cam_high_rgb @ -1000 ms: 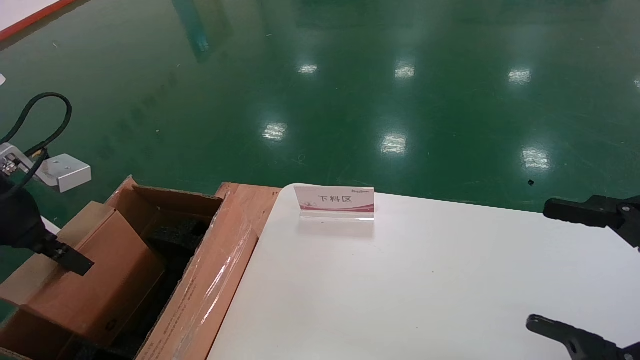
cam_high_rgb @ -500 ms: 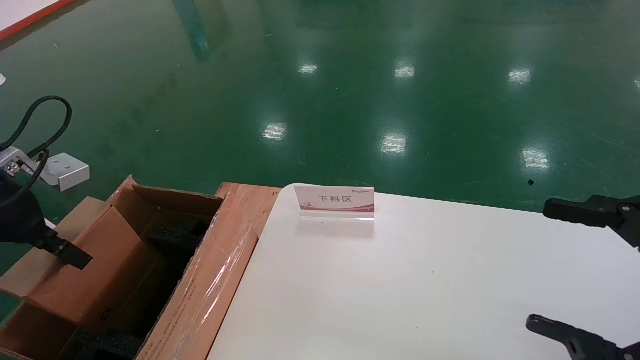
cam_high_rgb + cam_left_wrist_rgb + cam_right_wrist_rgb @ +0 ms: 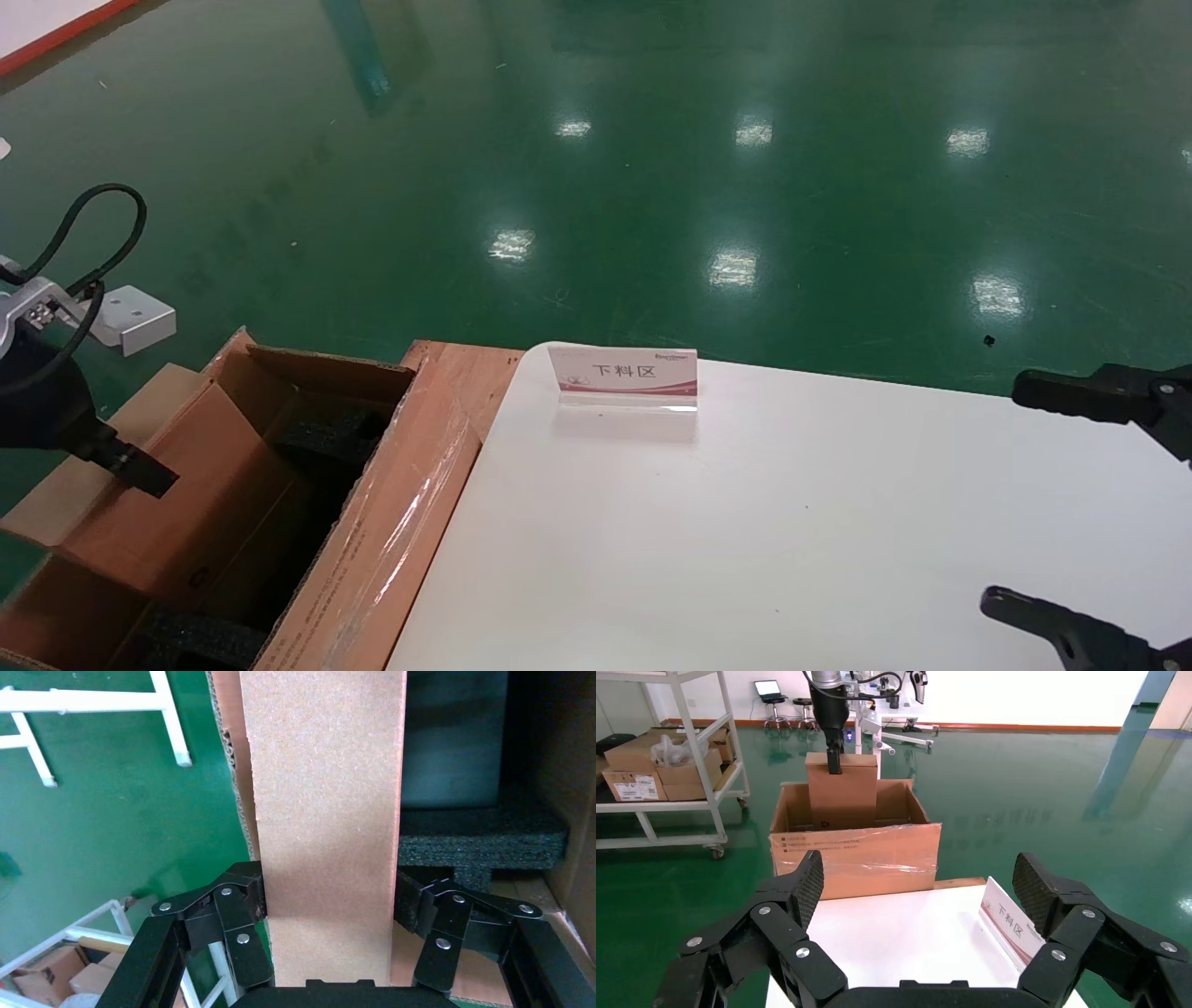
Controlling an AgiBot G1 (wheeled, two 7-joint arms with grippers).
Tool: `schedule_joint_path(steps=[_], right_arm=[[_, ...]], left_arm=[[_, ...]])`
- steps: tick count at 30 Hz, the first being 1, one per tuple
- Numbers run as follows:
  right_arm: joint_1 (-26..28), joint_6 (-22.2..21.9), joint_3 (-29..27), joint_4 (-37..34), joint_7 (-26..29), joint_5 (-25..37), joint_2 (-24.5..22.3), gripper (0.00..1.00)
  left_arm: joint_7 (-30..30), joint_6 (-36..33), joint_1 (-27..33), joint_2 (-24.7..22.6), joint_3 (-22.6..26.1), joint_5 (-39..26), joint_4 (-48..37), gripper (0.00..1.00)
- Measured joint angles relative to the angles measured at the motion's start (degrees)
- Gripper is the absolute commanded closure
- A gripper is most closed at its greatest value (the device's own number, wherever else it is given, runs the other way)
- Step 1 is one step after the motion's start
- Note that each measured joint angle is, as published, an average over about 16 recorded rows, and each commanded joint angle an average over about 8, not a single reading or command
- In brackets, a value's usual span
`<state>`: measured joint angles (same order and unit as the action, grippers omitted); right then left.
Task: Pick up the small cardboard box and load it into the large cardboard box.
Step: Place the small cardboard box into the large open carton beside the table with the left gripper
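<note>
The flat pinkish-brown small cardboard box [image 3: 177, 503] fills much of the open mouth of the long brown corrugated large cardboard box [image 3: 391, 522]; black foam inserts [image 3: 485, 836] lie beneath. The white tabletop [image 3: 792, 540] carries a pink-and-white sign [image 3: 624, 373] near its far edge.

A glossy green floor [image 3: 652, 168] fills the room, and bright patches of overhead light are reflected across it. In the near foreground stands a white table [image 3: 792, 540] with a rounded corner. On its far edge stands a small clear sign holder [image 3: 624, 377] with a white and pink card printed in Chinese characters. The right wrist view shows more of the room: a white far wall [image 3: 1032, 695] with a reddish skirting strip, and a white wheeled shelving rack [image 3: 666, 776] holding brown cartons. By the far wall stand two stools and what looks like an open laptop [image 3: 768, 688], though it is small and hard to make out.
</note>
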<state>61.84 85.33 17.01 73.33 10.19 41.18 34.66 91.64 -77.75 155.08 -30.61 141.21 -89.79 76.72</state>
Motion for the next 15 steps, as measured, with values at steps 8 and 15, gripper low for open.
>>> schedule_joint_path(steps=[8,15], right_arm=[[0.01,-0.01,0.02,0.00,-0.01,-0.02,-0.01,0.00],[0.01,-0.02,0.04,0.00,-0.02,-0.03,-0.02,0.00]], left_arm=[[0.41,1.20,-1.20,-0.42,0.19,-1.22,-0.27,1.00],[0.73,2.31,-2.32,-0.56,0.45,-2.19,-0.67,1.00]])
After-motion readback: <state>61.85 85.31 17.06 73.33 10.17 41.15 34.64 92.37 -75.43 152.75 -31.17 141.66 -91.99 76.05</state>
